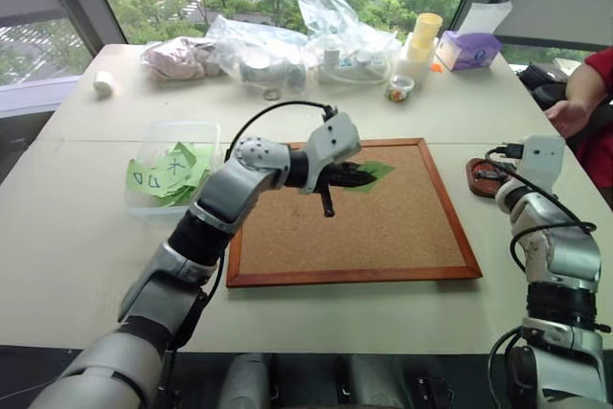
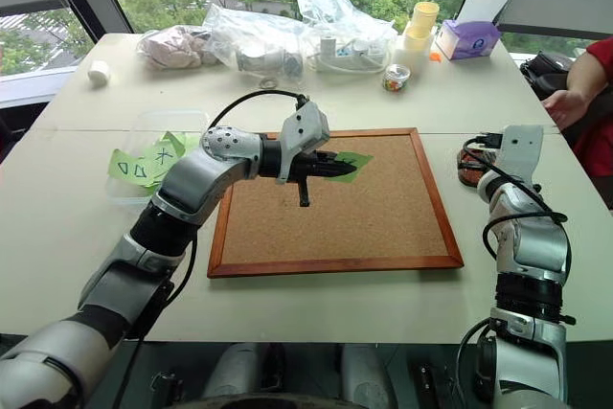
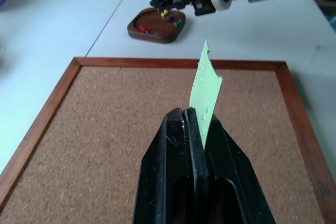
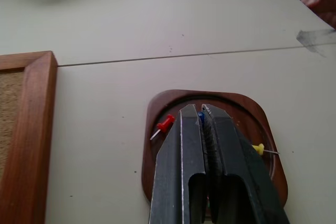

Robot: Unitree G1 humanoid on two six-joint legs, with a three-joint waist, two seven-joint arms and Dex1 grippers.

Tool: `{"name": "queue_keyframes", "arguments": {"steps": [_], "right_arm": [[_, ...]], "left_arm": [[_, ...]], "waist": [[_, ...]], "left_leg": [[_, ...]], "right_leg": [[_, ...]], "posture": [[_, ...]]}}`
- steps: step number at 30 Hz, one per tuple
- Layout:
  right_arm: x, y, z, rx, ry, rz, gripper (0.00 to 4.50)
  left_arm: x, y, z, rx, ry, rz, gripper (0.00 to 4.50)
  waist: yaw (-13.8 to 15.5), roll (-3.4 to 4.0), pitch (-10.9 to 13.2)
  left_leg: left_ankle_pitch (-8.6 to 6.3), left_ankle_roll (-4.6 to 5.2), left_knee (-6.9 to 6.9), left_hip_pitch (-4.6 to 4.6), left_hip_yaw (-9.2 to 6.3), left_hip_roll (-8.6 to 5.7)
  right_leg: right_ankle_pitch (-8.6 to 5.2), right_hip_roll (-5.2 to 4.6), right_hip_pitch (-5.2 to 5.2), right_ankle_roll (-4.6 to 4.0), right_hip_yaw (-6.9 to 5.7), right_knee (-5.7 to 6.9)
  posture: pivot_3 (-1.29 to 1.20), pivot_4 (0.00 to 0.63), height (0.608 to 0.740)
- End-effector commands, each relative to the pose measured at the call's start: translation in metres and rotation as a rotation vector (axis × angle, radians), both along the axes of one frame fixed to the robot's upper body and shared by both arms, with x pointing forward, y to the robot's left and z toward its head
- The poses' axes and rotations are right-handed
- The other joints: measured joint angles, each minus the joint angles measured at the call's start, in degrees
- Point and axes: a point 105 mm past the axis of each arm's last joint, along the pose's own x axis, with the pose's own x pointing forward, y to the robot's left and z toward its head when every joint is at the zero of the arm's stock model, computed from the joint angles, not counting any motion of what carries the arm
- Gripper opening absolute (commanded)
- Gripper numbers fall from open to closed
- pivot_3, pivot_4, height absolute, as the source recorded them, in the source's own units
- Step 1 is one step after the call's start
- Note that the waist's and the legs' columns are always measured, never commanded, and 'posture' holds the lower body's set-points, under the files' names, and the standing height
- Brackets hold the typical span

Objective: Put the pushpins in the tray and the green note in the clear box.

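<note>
Note clamped in left end effector; right end effector is empty over tray.

both pincers clamped tight

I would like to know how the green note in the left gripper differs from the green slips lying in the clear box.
The green note stands on edge, pinched in the shut left gripper above the corkboard; the green slips lie flat in a bunch in the clear box. The note's visible face shows no large marks, while the slips carry big black symbols. Both are light green paper.
</note>
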Motion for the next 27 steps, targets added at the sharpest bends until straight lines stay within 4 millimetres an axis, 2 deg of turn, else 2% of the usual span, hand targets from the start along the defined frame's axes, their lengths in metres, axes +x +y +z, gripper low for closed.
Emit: {"name": "queue_keyframes", "arguments": {"steps": [1, 4, 6, 8, 13, 14, 24, 27], "right_arm": [[0.0, -0.014, 0.011, 0.019, -0.03, -0.043, 0.0], [0.002, -0.016, 0.006, 0.044, -0.013, -0.046, 0.0], [0.003, -0.015, 0.005, 0.05, -0.015, -0.042, 0.59], [0.004, -0.015, 0.005, 0.049, -0.016, -0.036, 1.46], [0.004, -0.015, 0.006, 0.048, -0.021, -0.031, 4.13], [0.004, -0.015, 0.006, 0.048, -0.02, -0.03, 4.42], [0.005, -0.012, 0.01, 0.101, -0.062, -0.007, 4.42], [0.007, 0.0, 0.03, 0.069, -0.146, 0.087, 4.42]], "left_arm": [[-0.004, 0.002, 0.005, 0.02, -0.063, 0.0, 0.01], [-0.003, 0.006, 0.002, 0.018, -0.049, 0.022, 0.01], [-0.001, 0.007, 0.0, 0.009, -0.033, 0.041, 0.0], [-0.001, 0.007, 0.0, -0.008, -0.011, 0.046, 0.0], [-0.002, 0.007, -0.001, -0.009, -0.004, 0.049, 0.0], [-0.002, 0.007, -0.001, -0.012, -0.002, 0.051, 0.0], [0.0, 0.008, -0.001, -0.025, 0.007, 0.067, 0.0], [0.007, 0.013, 0.007, -0.055, -0.008, 0.12, 0.0]], "waist": [[-0.02, 0.01, -0.01], [-0.05, 0.01, -0.01], [-0.04, 0.01, -0.01], [-0.02, 0.01, -0.01], [-0.05, 0.02, -0.01], [-0.06, 0.02, -0.01], [-0.05, 0.02, -0.01], [-0.05, 0.02, -0.01]], "left_leg": [[0.0, 0.0, 0.0, 0.0, 0.0, 0.01], [0.0, 0.0, 0.0, 0.01, -0.01, 0.05], [0.0, 0.0, 0.01, 0.0, -0.01, 0.06], [0.0, 0.0, 0.02, 0.0, -0.01, 0.06], [0.0, 0.0, 0.02, 0.01, -0.01, 0.06], [0.0, 0.0, 0.02, 0.01, -0.01, 0.05], [0.0, 0.0, 0.02, 0.01, -0.01, 0.06], [0.0, 0.0, 0.02, 0.01, -0.01, 0.05]], "right_leg": [[0.0, 0.01, 0.0, 0.0, 0.0, 0.01], [0.0, 0.0, 0.0, 0.0, 0.01, 0.02], [0.0, 0.0, 0.0, 0.0, 0.02, 0.02], [0.0, 0.0, 0.0, 0.0, 0.02, 0.03], [0.0, 0.0, 0.0, 0.0, 0.02, 0.04], [0.0, 0.0, 0.0, 0.0, 0.02, 0.04], [0.0, -0.01, 0.0, 0.0, 0.02, 0.05], [0.0, 0.0, 0.0, 0.0, 0.02, 0.05]], "posture": [[0.0, 0.15, 0.735], [0.0, 0.15, 0.735], [0.0, 0.15, 0.735], [0.0, 0.15, 0.735], [0.0, 0.15, 0.735], [0.0, 0.15, 0.735], [0.0, 0.15, 0.735], [0.0, 0.15, 0.735]]}}
